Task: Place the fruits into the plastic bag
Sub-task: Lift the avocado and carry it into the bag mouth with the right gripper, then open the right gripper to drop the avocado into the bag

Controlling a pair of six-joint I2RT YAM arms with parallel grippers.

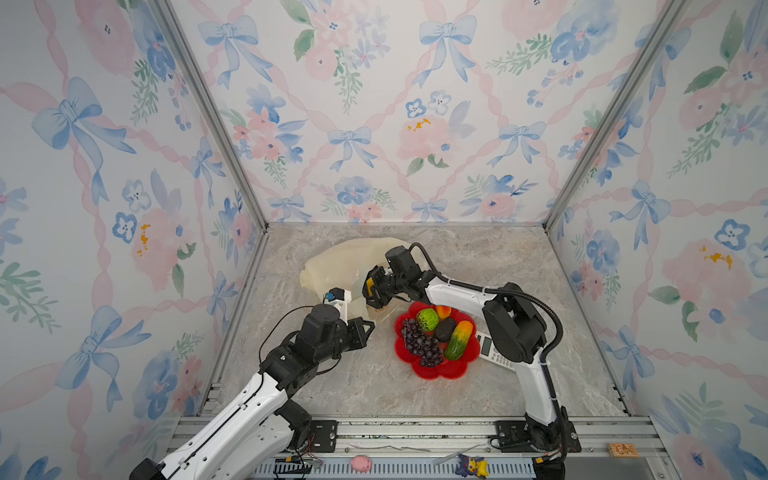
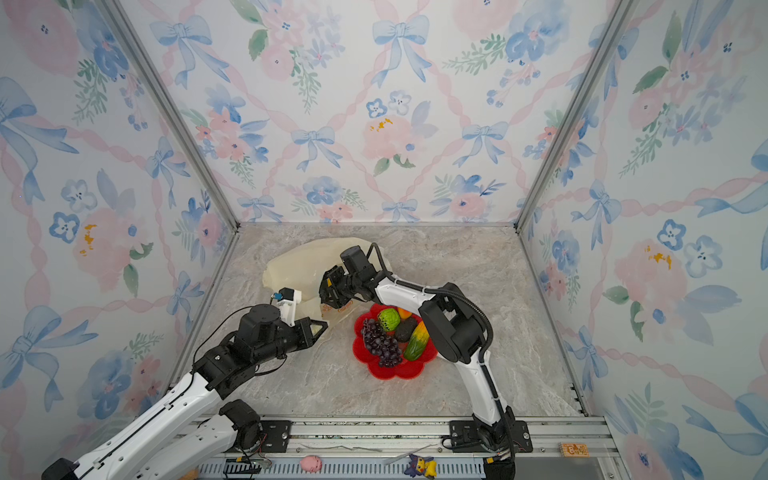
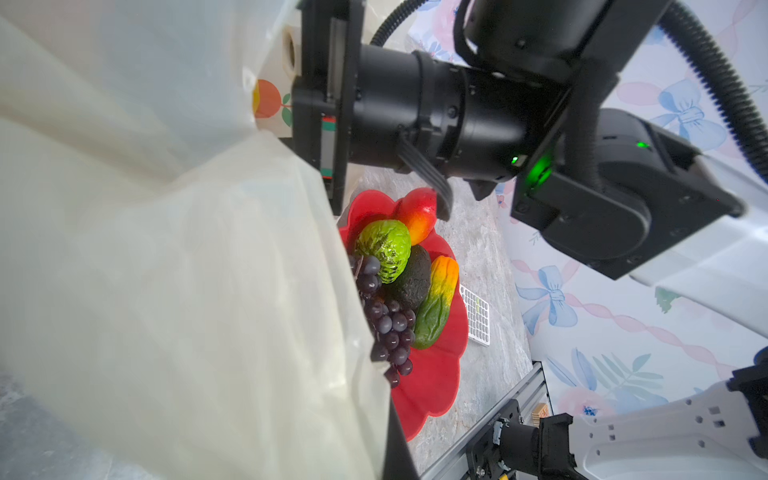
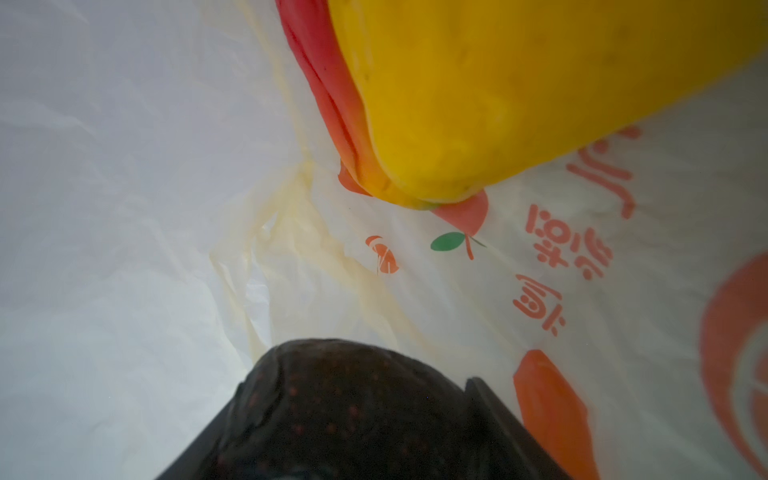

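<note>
Left gripper [image 1: 369, 327]: pinches the plastic bag [image 1: 345, 257] rim; a slip would likely shut the mouth.
Right gripper [image 1: 369, 291]: holds a dark fruit inside; it may snag the film.

- Close up, across most of the view: plastic bag [image 3: 166, 270], pale, translucent and creased, with an orange fruit print [image 3: 266, 99] near its edge.
- Past the bag's edge, partly hidden by it: red dish [image 3: 444, 386] on the marbled table [image 3: 490, 374].
- Heaped in the dish, touching: green lumpy fruit [image 3: 384, 245], red-yellow mango [image 3: 417, 212], avocado [image 3: 413, 278], green-orange mango [image 3: 436, 307], grapes [image 3: 390, 328].
- Just beside the dish: white keypad [image 3: 478, 316].
- Over the dish: right arm [image 3: 436, 112], black, front end behind the bag.
</note>
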